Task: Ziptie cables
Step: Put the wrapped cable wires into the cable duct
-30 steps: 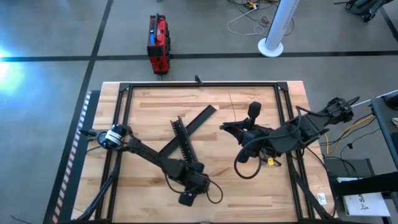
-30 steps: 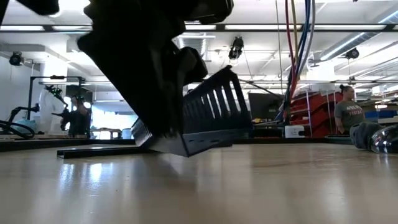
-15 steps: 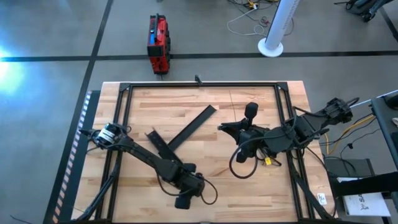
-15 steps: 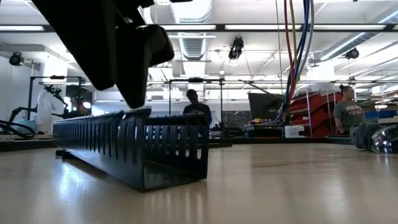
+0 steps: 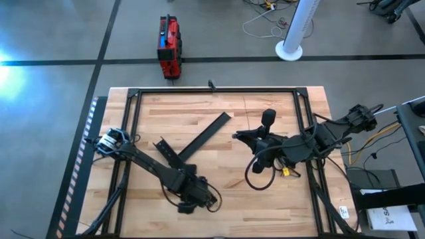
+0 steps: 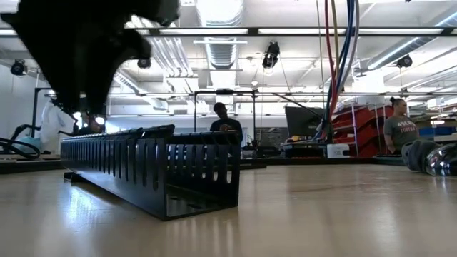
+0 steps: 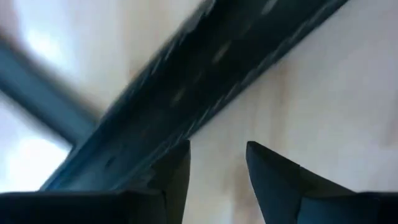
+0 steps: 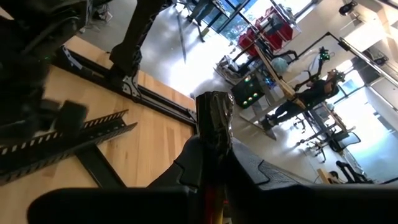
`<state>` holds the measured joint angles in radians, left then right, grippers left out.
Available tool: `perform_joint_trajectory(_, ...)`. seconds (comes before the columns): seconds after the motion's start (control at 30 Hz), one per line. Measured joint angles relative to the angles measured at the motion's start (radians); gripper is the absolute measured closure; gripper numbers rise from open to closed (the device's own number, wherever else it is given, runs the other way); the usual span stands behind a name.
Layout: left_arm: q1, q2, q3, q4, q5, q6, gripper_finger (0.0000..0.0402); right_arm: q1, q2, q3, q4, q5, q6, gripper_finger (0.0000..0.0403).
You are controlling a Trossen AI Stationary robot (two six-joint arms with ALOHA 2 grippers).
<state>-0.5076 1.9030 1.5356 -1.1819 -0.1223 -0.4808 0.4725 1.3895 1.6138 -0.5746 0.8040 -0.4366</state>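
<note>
A pale, planked wooden tabletop (image 5: 226, 192) with a black metal frame was seen from above. Two long black bars lay on it: one (image 5: 206, 133) slanted near the centre, the other (image 5: 170, 155) just beside the left arm, its comb-like slotted wall shown in the low view. The cables (image 6: 341, 57), thin strands of red, blue and pale colour, hung down at the right of the low view. The left pincer (image 7: 217, 180) was poised low over the tabletop, its dark tapered fingers (image 7: 273, 180) parted and holding nothing. The right pincer (image 8: 211, 134) was raised near the table's centre, nearly shut.
</note>
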Motion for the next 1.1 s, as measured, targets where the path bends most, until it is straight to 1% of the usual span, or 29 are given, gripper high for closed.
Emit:
perform_joint_trajectory(0.1,0.000,-0.008,-0.008,-0.109,-0.002,-0.007,0.0267,0.000,0.000,0.000,-0.008,0.000,0.006,0.0379)
perform_joint_trajectory(0.23,0.002,-0.013,-0.036,-0.122,-0.054,0.047,0.0280,0.000,0.001,-0.002,-0.022,0.000,0.022,0.0378)
perform_joint_trajectory(0.3,0.004,-0.013,-0.056,-0.102,-0.084,0.081,0.0285,0.000,0.001,-0.007,-0.023,0.000,0.021,0.0381)
perform_joint_trajectory(0.43,0.013,-0.013,-0.109,-0.077,-0.092,0.127,0.0287,0.000,0.002,-0.011,-0.039,0.000,0.025,0.0379)
perform_joint_trajectory(0.67,0.032,-0.013,-0.232,0.051,-0.095,0.152,0.0265,0.000,0.002,-0.011,-0.073,0.000,0.035,0.0381)
perform_joint_trajectory(0.8,0.043,-0.013,-0.295,0.124,-0.102,0.136,0.0264,0.000,0.002,-0.012,-0.076,0.000,0.036,0.0379)
perform_joint_trajectory(0.87,0.049,-0.013,-0.316,0.169,-0.091,0.106,0.0272,0.000,0.002,-0.012,-0.078,0.000,0.037,0.0378)
perform_joint_trajectory(0.93,0.057,-0.013,-0.326,0.193,-0.068,0.077,0.0289,0.000,0.002,-0.012,-0.079,0.000,0.036,0.0381)
perform_joint_trajectory(1.1,0.063,-0.012,-0.297,0.232,-0.053,0.011,0.0365,0.000,0.000,-0.012,-0.079,0.000,0.027,0.0381)
